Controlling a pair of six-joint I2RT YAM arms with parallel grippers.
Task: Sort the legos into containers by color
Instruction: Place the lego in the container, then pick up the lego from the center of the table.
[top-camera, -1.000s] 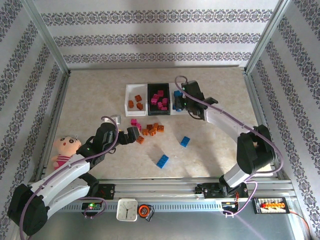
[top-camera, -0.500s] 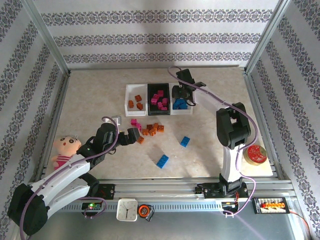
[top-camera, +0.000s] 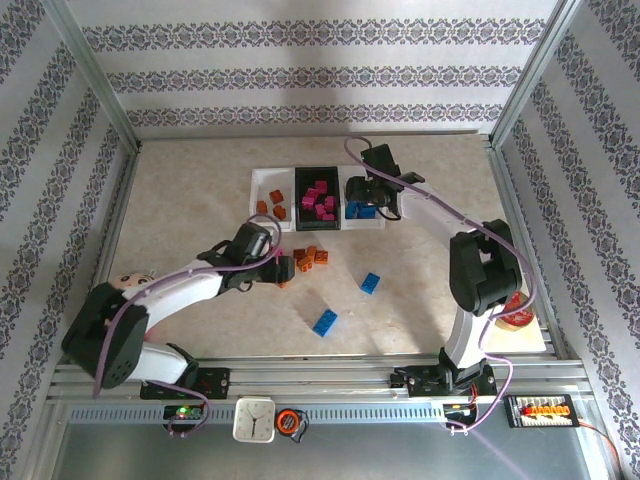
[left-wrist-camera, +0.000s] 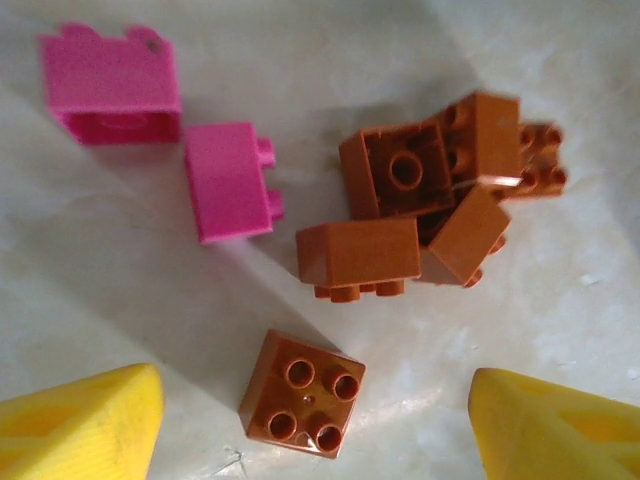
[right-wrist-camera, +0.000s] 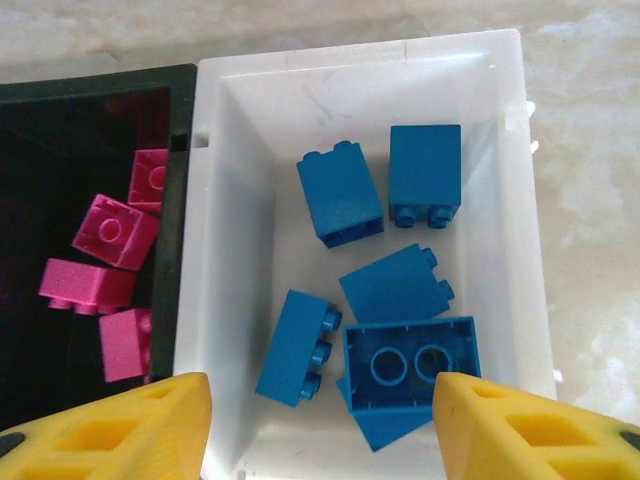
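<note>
Top external, arms extended, left gripper (top-camera: 272, 263) parted over orange-brown legos (top-camera: 309, 258), right gripper (top-camera: 363, 196) parted above white container (right-wrist-camera: 360, 52)

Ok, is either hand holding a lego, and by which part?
Neither. The left hand is open over a loose orange-brown brick; the right hand is open above the white bin of blue bricks.

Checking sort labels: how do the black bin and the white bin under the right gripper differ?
The black bin has dark walls; the white bin pale ones. The black bin holds pink bricks; the white bin holds blue bricks. Both are open-top, side by side.
</note>
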